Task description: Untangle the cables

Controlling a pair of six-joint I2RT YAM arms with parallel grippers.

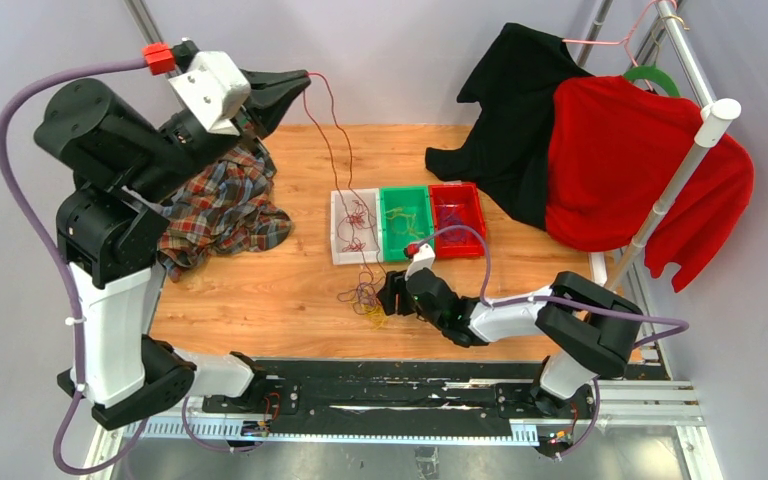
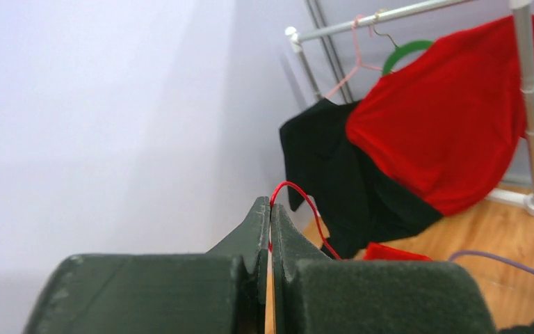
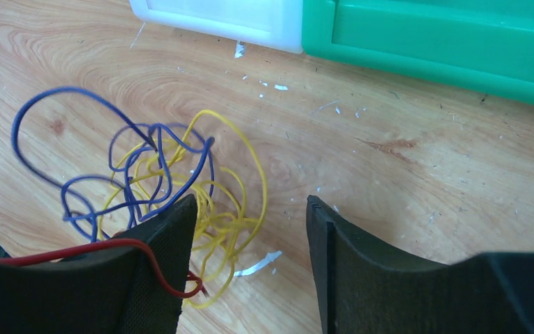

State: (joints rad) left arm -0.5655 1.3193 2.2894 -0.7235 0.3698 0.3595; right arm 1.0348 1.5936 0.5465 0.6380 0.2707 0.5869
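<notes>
While clamping the red cable [image 2: 289, 183] high in the left gripper [image 2: 270, 209], slide the spread right gripper [image 3: 250, 205] left onto the tangle [image 3: 160, 174].

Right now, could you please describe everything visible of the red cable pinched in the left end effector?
The red cable is a thin, glossy wire that looks plastic-coated. The left end effector, raised high and shut, pinches it into a small loop. Two strands run down past the white bin and end in the yellow and purple tangle beside the open right end effector.
</notes>
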